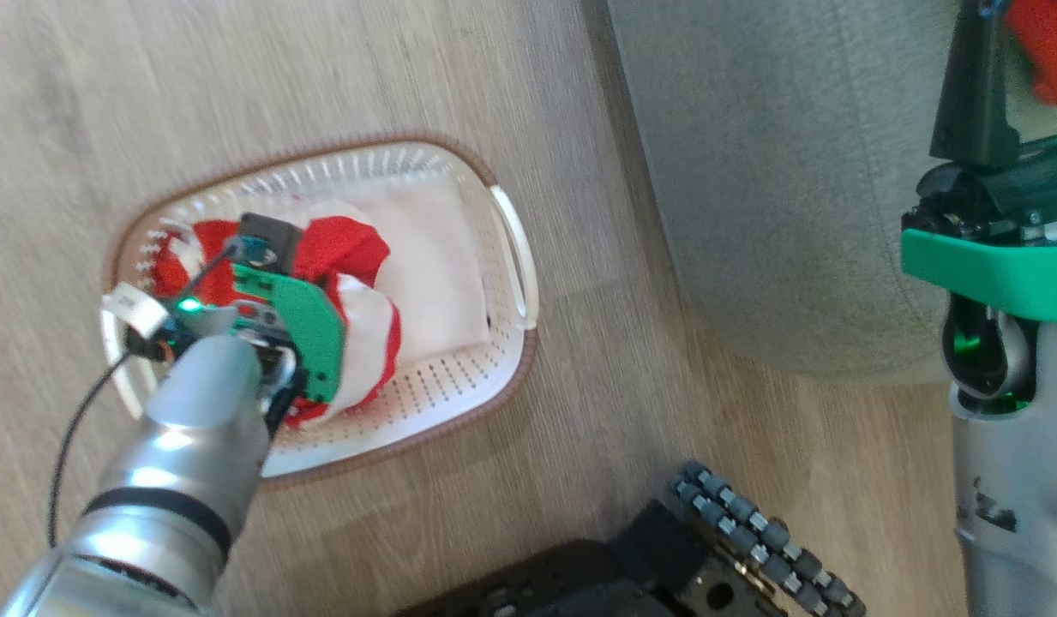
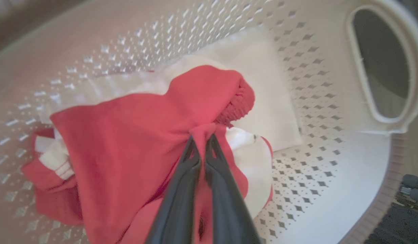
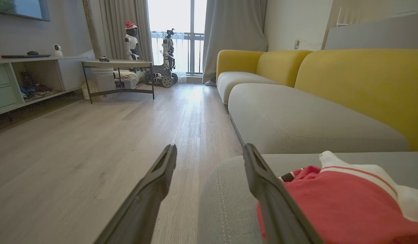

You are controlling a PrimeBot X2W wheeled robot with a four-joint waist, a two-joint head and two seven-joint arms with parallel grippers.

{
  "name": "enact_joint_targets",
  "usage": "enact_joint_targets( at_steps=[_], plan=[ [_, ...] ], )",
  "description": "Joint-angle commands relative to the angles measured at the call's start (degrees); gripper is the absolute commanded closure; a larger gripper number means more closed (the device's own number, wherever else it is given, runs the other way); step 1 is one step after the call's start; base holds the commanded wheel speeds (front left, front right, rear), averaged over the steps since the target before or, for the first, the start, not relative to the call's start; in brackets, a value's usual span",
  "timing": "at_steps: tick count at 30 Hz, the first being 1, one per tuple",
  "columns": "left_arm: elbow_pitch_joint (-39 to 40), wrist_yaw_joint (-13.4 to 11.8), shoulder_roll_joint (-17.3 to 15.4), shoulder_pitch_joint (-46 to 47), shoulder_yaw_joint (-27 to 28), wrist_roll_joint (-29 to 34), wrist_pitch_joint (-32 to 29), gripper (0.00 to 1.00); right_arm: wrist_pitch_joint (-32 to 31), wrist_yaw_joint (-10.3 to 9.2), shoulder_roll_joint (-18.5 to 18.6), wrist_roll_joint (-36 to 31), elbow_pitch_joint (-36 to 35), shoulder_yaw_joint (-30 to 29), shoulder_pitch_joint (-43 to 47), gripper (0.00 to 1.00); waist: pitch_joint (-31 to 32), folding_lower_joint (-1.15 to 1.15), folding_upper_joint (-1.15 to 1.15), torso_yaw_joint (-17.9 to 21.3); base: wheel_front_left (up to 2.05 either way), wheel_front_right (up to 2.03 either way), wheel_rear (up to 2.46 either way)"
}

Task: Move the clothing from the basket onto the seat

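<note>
The left fingers (image 2: pixel 195 159), pressed together, pinch a fold of the red clothing (image 2: pixel 127 135) (bunched, white-trimmed) inside the basket (image 2: pixel 314 84) on the floor (image 1: pixel 322 68). Farther off, the right fingers (image 3: pixel 263 183) hang spread over the seat (image 3: pixel 229 203) corner, beside another red garment (image 3: pixel 331 210) lying there.

Wood floor (image 1: pixel 82 86) carries basket (image 1: pixel 442 394), seat (image 1: pixel 777 171) close beside; clothing (image 3: pixel 331 210), perhaps one piece, on seat.

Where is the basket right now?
In the head view the basket sits on the wooden floor, left of centre, just left of the seat; the left end effector is shut on red clothing inside it.
</note>
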State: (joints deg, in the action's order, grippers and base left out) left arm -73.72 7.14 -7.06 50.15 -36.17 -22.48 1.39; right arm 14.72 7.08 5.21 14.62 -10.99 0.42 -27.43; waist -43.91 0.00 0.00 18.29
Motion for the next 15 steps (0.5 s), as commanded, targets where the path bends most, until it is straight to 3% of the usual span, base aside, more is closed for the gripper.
enact_joint_targets(
  at_steps=[1,15],
  plan=[
    [1.7,0.3,0.3,-1.8,0.2,-0.7,1.6,1.0,0.3,0.41,1.0,-0.3,-1.3,0.4,2.2,0.0,4.6,0.0,0.0,-1.6,0.0,0.0,0.0],
    [10.5,0.3,3.0,-7.3,-6.4,-6.8,10.8,1.0,0.3,0.41,4.0,-0.5,2.3,0.7,8.5,0.0,23.2,0.0,0.0,-7.0,0.0,0.0,0.0]
  ],
)
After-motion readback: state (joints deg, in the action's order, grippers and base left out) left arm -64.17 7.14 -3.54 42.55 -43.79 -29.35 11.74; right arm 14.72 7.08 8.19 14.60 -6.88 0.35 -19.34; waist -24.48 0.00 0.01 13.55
